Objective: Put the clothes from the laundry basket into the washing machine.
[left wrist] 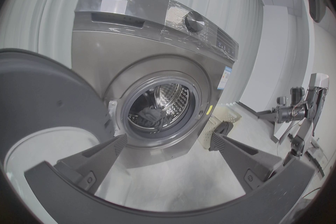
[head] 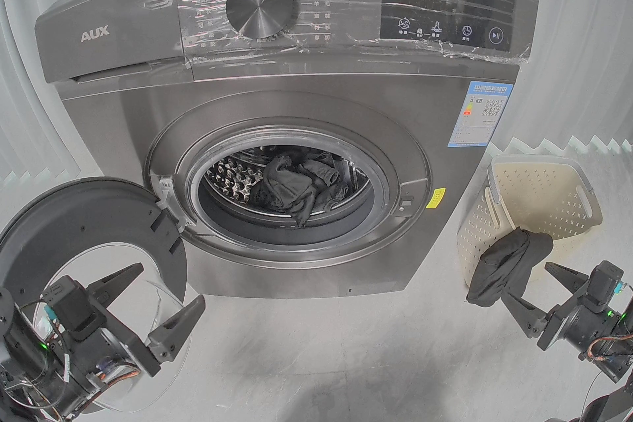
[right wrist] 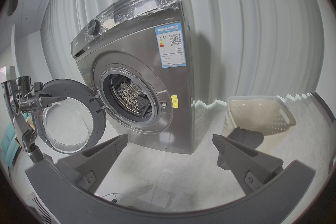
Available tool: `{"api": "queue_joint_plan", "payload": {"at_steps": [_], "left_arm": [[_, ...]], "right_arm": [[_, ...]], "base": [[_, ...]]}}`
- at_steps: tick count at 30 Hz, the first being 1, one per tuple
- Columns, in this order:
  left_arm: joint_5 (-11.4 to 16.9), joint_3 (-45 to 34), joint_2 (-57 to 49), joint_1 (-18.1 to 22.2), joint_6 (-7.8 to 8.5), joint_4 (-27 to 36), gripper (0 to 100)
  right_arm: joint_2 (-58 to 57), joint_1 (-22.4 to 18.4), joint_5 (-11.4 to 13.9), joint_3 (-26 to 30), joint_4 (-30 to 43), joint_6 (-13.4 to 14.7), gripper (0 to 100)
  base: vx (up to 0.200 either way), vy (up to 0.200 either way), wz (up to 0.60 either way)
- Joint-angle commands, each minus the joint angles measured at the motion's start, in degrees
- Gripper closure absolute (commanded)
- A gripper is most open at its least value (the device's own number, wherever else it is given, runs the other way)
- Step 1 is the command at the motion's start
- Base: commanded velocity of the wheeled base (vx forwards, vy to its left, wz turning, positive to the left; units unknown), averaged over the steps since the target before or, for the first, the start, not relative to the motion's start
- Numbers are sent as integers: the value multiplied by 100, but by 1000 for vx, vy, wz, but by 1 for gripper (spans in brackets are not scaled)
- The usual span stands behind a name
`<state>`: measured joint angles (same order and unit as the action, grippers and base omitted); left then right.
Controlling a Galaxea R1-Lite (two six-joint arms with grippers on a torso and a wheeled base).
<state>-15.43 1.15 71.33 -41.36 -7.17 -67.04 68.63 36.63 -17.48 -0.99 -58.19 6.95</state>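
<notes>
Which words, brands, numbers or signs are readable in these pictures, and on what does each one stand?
"AUX": on the drawer front of the washing machine.
Programme names around the dial: too small to read.
Icons on the dark control panel: symbols only, captions unreadable.
Blue energy label: print too small to read.
Yellow sticker: no readable text.

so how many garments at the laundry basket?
1: a dark garment draped over the laundry basket rim, near the open right gripper. More could be hidden behind the basket wall.
</notes>
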Motion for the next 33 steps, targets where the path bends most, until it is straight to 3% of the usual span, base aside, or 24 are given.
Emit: {"api": "queue_joint_plan", "payload": {"at_steps": [1, 6, 10, 11, 13, 14, 19, 22, 23, 27, 30, 33], "left_arm": [[93, -106, -1323, 260, 251, 859, 0], [67, -106, -2334, 515, 348, 2045, 0], [111, -106, -2923, 717, 321, 2705, 0], [111, -106, -3389, 735, 321, 3135, 0], [111, -106, -3547, 735, 330, 3276, 0], [120, -97, -4144, 744, 339, 3768, 0], [102, -106, -4927, 1148, -30, 4612, 0], [93, -106, -5111, 1315, -30, 4805, 0], [120, -115, -5454, 1834, -30, 5113, 0], [269, -115, -5885, 2343, 75, 5447, 0], [691, -115, -6307, 2721, 163, 5790, 0], [840, -115, -6588, 2994, 146, 6097, 0]], "right_arm": [[-825, -174, -133, 99, 440, 96, 0], [-1212, -411, -300, 99, 888, 114, 0], [-1440, -499, -326, 99, 1064, 166, 0], [-1599, -543, -335, 99, 1178, 210, 0], [-1660, -552, -335, 99, 1222, 219, 0], [-1968, -570, -309, 99, 1486, 219, 0], [-2794, -754, -247, 99, 2444, 290, 0], [-3014, -912, -238, 99, 2698, 290, 0], [-3550, -1361, -238, 99, 3235, 202, 0], [-4341, -2029, -229, 99, 3709, -80, 0], [-5413, -2503, 192, 99, 4421, -378, 0], [-6310, -2846, 614, 99, 5203, -581, 0]], "base": [[-200, 0, 0], [-200, 0, 0], [0, 0, 0], [0, 0, 0], [0, 0, 0], [0, 0, 0], [0, 0, 0], [0, 0, 0], [0, 0, 0], [0, 0, 0], [0, -200, 0], [0, -200, 0]]}}
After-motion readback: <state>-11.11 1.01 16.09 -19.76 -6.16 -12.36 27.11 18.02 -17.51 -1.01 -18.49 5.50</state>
